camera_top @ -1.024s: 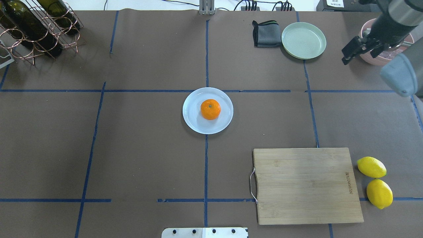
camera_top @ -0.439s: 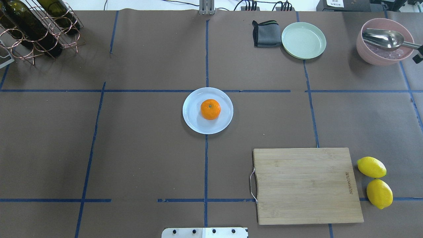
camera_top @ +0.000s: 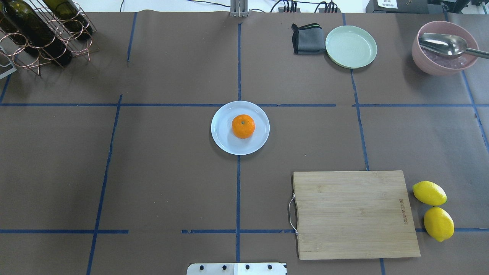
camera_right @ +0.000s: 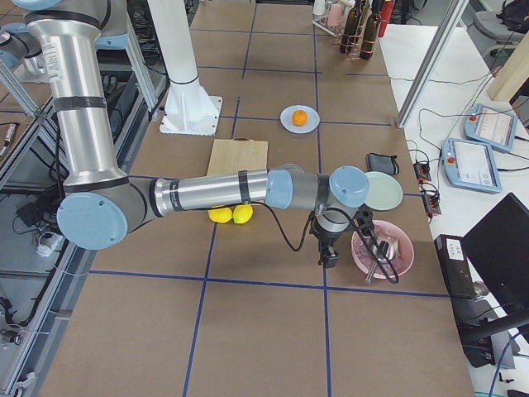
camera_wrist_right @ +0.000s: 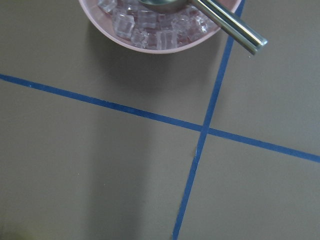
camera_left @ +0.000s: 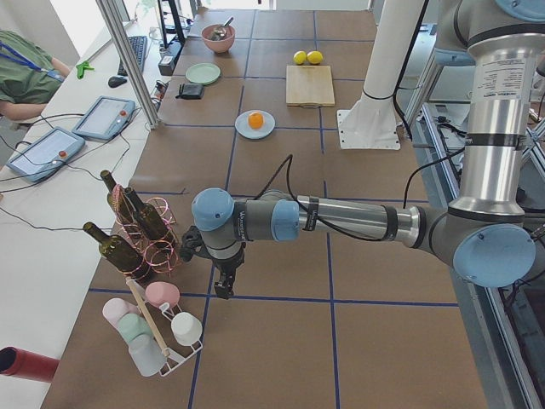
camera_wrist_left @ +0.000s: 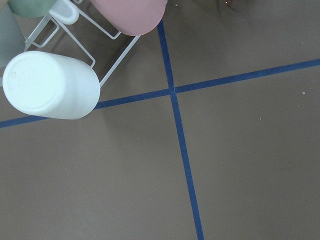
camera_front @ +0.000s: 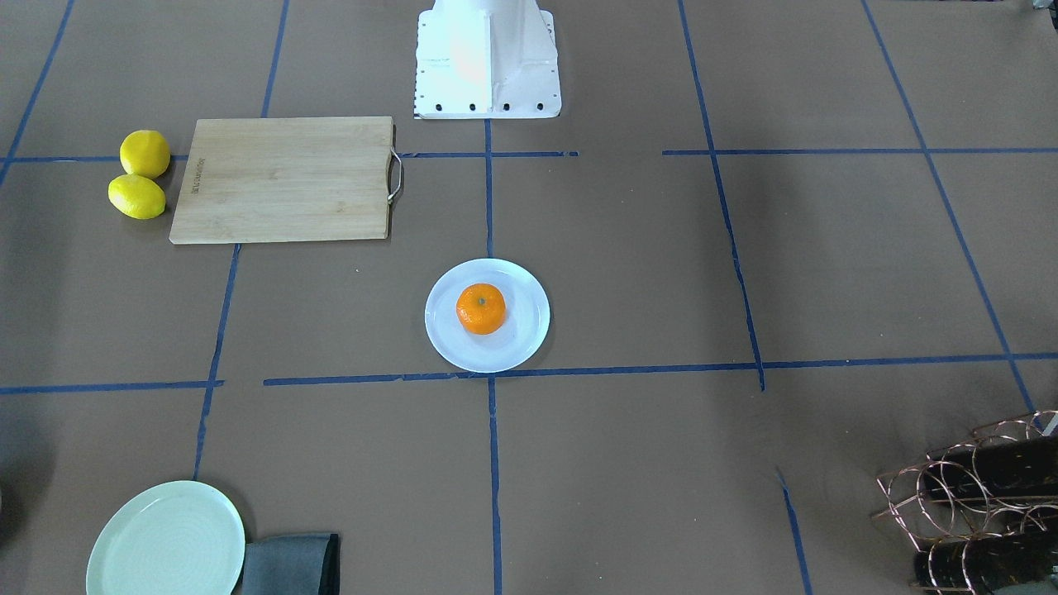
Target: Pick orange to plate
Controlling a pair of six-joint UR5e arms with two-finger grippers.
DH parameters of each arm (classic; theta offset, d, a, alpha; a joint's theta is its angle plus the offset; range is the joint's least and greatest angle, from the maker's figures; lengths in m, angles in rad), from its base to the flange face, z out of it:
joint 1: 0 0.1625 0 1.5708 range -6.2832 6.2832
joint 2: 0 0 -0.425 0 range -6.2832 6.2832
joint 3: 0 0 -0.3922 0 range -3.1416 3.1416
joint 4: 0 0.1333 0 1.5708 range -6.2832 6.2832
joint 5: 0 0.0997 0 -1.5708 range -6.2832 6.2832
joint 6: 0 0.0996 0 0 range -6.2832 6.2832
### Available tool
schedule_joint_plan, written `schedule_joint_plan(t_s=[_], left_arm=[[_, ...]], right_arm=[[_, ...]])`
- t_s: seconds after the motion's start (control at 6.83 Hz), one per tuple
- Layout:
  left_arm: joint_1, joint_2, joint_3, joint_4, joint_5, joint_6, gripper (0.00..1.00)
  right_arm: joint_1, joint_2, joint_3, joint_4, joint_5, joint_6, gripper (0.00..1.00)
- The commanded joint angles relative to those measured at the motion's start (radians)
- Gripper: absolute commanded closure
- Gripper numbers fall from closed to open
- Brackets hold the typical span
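The orange (camera_top: 243, 126), bright and slightly flattened, its dark green stem dot facing up, sat a little off the middle of the white plate (camera_top: 223, 139) at the centre of the brown, blue-taped worktop (camera_top: 172, 172). Nothing touched fruit or plate. Nearer the robot lay a wooden board (camera_top: 355, 214) with a wire handle; a mark burned along one edge was too small to read. Two lemons (camera_top: 429, 193) lay touching just beside it. On the far side, a grey cloth (camera_top: 307, 39) lay against a green plate (camera_top: 351, 46), and a pink bowl (camera_top: 422, 63) held ice cubes and a steel spoon (camera_top: 443, 44). Dark bottles lay in a copper wire rack (camera_top: 38, 38) at the far left corner. Both arms were well apart from the orange: the left fingers (camera_left: 224, 290) hung by a cup stand (camera_left: 157, 332), the right fingers (camera_right: 330, 258) just beside the pink bowl. Whether either pair was released or clenched could not be told. A sticker (camera_left: 508, 77) on the left arm was illegible.
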Motion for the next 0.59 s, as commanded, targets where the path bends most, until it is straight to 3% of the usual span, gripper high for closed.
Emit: schedule_joint_plan(t_s=[0.0, 0.44], left_arm=[[0.000, 0.004, 0.004, 0.000, 0.000, 0.001, 0.00], [0.000, 0.004, 0.004, 0.000, 0.002, 0.001, 0.00]], right_arm=[[0.028, -0.058, 0.000, 0.034, -0.003, 0.016, 0.00], [0.036, -0.133, -0.004, 0.226, 0.000, 0.240, 0.00]])
